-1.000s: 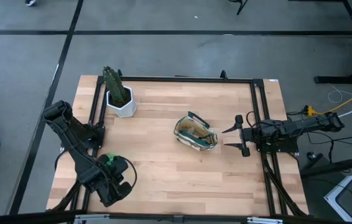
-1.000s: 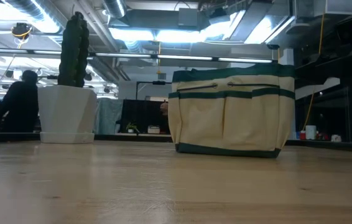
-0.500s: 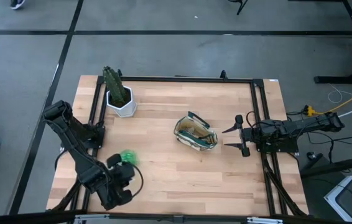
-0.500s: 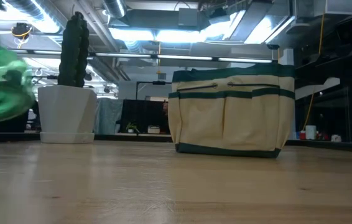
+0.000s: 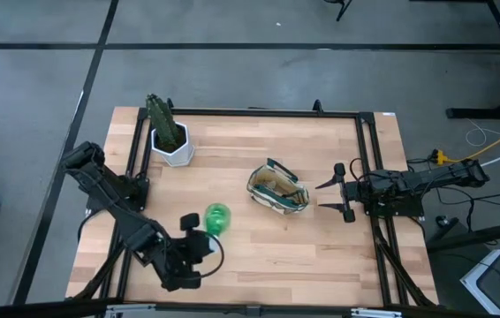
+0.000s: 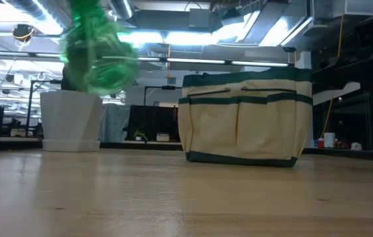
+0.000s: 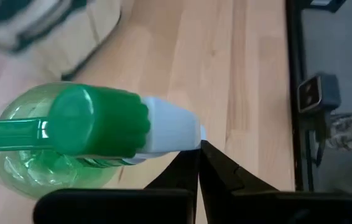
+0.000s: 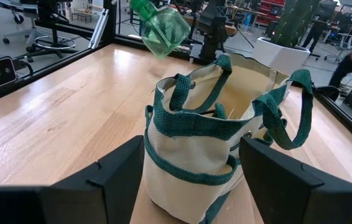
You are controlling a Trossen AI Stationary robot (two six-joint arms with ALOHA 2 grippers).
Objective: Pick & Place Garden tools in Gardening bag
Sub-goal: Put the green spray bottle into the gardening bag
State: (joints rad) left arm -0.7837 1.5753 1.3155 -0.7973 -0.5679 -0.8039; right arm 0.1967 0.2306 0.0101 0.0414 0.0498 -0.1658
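Green round bottle [image 5: 217, 218] is clamped in left gripper [image 5: 199, 244], lifted off table [image 5: 259, 256], lower-left-centre of high view; wrist view shows dark fingers [image 7: 216, 168] pinching its white neck. In low view it hangs blurred at upper left, in front of the white-potted plant [image 6: 72, 118]. Tan gardening bag [image 5: 278, 188] w/ green trim sits mid-table, mouth open, well apart from bottle. Right gripper [image 5: 338, 191] waits just right of bag, fingers spread wide either side of it in wrist view.
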